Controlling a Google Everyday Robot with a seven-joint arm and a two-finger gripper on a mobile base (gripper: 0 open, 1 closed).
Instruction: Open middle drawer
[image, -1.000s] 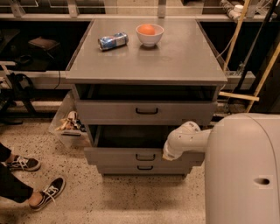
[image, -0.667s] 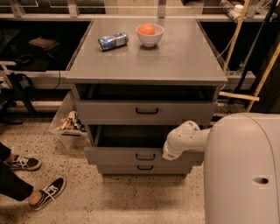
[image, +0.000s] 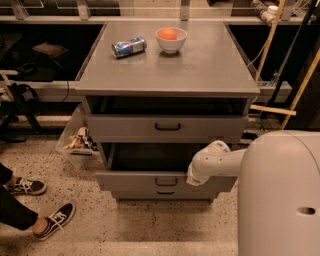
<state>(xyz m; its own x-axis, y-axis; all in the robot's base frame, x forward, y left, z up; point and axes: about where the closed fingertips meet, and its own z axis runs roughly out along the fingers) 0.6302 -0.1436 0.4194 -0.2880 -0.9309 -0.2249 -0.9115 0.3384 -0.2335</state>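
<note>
The middle drawer (image: 132, 181) is a grey metal front with a small black bar handle (image: 165, 181). It stands out forward of the cabinet, with a dark gap above it. My gripper (image: 193, 178) is at the end of the white arm (image: 215, 162). It sits against the drawer's front just right of the handle. The taller top drawer (image: 125, 128) is above and the narrow bottom drawer (image: 137, 195) is just below.
On the cabinet top (image: 200, 70) lie a blue can (image: 129, 47) and a white bowl (image: 171, 41) holding an orange. My white body (image: 280, 195) fills the lower right. A person's sneakers (image: 52, 219) stand at the lower left. A clear bin (image: 77, 141) sits left of the cabinet.
</note>
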